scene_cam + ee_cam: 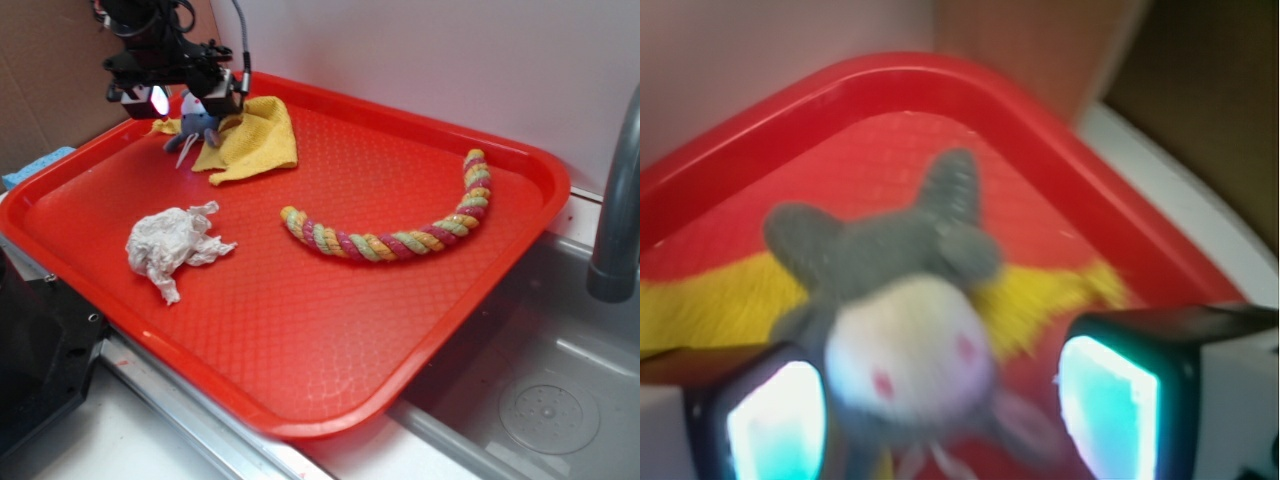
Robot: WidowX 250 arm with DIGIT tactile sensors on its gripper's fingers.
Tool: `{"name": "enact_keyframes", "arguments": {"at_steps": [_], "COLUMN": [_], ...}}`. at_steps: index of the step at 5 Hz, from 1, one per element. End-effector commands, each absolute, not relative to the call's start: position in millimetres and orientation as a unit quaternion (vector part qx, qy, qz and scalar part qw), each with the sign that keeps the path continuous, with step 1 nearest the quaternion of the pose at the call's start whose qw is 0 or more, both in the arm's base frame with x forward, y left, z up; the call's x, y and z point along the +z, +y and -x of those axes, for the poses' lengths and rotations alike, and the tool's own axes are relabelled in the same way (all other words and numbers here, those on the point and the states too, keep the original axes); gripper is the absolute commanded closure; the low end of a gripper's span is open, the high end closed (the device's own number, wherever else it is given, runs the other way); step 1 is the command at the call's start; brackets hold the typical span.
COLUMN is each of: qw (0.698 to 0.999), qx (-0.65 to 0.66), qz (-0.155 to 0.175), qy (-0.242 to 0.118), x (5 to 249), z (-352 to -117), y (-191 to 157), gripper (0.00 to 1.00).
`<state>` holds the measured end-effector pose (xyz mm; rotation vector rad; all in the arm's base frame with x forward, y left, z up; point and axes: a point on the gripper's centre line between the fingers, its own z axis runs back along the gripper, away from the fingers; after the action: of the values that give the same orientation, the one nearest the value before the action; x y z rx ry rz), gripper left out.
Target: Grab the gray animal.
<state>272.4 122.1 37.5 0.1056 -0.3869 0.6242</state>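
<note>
The gray animal (197,126) is a small gray plush mouse with a whitish face and pale string limbs. It lies at the far left corner of the red tray (330,330), against the yellow cloth (258,135). My gripper (192,103) is directly above it, jaws open to either side of it. In the wrist view the mouse (902,290) fills the gap in the gripper (940,410). The left finger is close beside its face. The right finger stands apart from it. The view is blurred.
A crumpled white paper (170,245) lies at the tray's left. A multicolored rope (400,238) curves across the right half. A gray faucet (615,200) and a metal sink (550,400) are to the right. The tray's raised rim (890,85) is close behind the mouse.
</note>
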Motion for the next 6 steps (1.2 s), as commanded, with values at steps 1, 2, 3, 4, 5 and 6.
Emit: {"name": "enact_keyframes", "arguments": {"at_steps": [1,2,3,4,5,6], "qw": [0.931,0.93,0.929,0.931,0.937,0.943], "qx": [0.299,0.303,0.308,0.319,0.31,0.302], "qz": [-0.05,-0.058,-0.067,-0.063,-0.054,-0.04], "qy": [-0.202,-0.2,-0.192,-0.167,-0.154,-0.137], "x": [33.5,32.0,43.5,68.1,91.9,126.1], "z": [-298.2,-294.0,-286.2,-273.7,-258.1,-237.4], "y": [138.0,137.5,133.1,126.4,120.5,100.0], "gripper": [0.23,1.0,1.0,1.0,1.0,1.0]}}
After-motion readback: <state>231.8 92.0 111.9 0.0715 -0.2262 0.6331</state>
